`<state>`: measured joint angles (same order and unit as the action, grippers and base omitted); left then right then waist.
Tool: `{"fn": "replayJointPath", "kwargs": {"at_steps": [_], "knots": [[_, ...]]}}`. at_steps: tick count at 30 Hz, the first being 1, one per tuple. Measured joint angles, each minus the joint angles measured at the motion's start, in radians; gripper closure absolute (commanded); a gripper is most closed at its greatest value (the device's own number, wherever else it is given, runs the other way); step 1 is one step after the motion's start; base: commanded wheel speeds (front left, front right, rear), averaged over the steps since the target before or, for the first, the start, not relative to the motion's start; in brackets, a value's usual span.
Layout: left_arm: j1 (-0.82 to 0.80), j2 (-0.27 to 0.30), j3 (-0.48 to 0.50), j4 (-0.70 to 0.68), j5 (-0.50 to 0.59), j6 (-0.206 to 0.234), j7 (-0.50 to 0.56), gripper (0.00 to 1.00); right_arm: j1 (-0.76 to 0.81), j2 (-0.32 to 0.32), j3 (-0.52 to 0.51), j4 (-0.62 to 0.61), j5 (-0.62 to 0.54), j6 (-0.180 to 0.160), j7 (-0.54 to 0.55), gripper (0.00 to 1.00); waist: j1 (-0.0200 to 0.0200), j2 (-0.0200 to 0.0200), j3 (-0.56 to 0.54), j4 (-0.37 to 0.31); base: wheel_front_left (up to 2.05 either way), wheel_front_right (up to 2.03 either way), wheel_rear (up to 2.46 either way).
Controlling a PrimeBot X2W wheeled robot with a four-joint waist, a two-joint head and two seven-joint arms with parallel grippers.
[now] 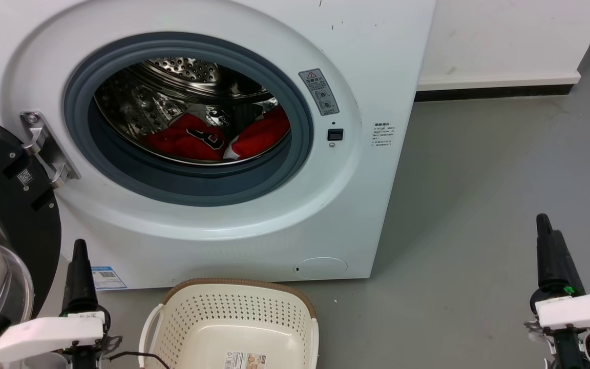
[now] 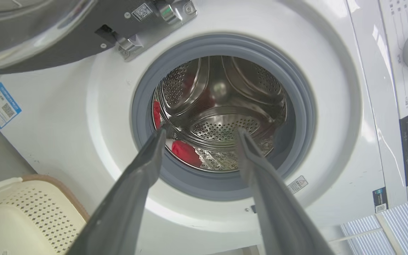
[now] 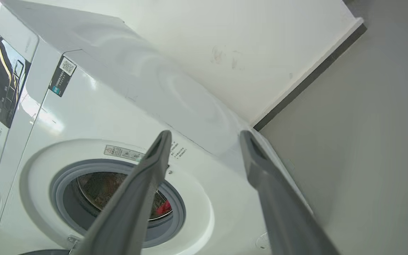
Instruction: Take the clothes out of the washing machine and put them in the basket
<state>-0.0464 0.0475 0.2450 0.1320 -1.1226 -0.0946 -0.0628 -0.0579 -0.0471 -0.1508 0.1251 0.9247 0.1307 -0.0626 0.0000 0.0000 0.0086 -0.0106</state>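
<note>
Plainly, nothing has been unloaded: red jerseys [image 1: 182, 141] are left in the washer drum [image 1: 182, 69], laundry basket [image 1: 238, 283] unfilled, left pincer [image 2: 200, 132] and right pincer [image 3: 205, 136] spread empty.

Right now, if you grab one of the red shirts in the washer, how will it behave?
The red shirts lie crumpled in soft folds, so one will probably droop rather than hold shape. It looks light, though I cannot tell whether it is wet. Trailing cloth may drag on the grey door seal.
</note>
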Motion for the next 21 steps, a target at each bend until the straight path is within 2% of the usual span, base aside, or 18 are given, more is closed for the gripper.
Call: {"fn": "replayJointPath", "kwargs": {"at_steps": [6,15,21], "knots": [[0.004,0.0,-0.028,-0.078,0.142,0.05,-0.02,0.0,-0.001,0.0,0.024,-0.062,-0.172,0.0,-0.018,0.0,0.0,0.0,0.003,-0.002,0.0,0.0,0.0],[0.023,0.0,-0.097,-0.18,0.342,0.104,-0.047,0.0,0.003,0.0,0.057,-0.127,-0.334,0.0,-0.046,0.0,0.0,0.0,0.005,-0.003,0.0,0.0,0.0],[0.044,0.001,-0.152,-0.202,0.482,0.109,-0.064,0.0,0.021,0.0,0.073,-0.147,-0.473,0.0,-0.062,0.0,0.0,0.0,0.005,-0.001,0.0,0.0,0.0]]}}
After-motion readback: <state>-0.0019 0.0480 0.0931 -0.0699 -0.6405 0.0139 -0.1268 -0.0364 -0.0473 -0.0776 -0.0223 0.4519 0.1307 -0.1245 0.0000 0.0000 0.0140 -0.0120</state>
